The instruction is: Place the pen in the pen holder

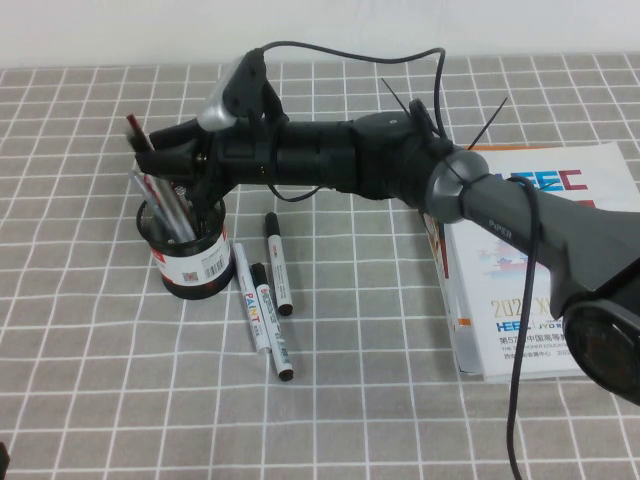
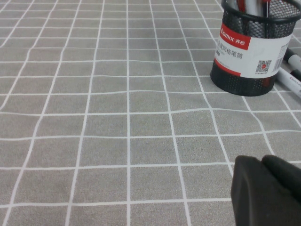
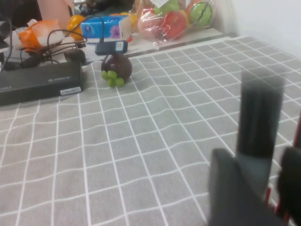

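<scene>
The pen (image 3: 261, 117) stands upright within the right tool (image 3: 263, 157), above the pen holder (image 1: 190, 262) — gripped or freed, you cannot tell. Let go only once you have its tip inside the rim, clear of the other pens (image 1: 165, 205). The left tool (image 2: 262, 165) hangs low over the surface (image 2: 117, 117), state unclear.

Black wire-mesh pen holder (image 2: 254, 52) with glossy paper label; matt, seemingly cloth table cover (image 2: 117, 141).

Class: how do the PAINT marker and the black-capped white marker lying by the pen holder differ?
The PAINT marker has colourful lettering; the black-capped marker only small dark print. The PAINT marker lies nearer the camera, the black-capped marker farther back. Both lie flat on the cloth. Right gripper hovers over the pen holder; left gripper sits apart.
</scene>
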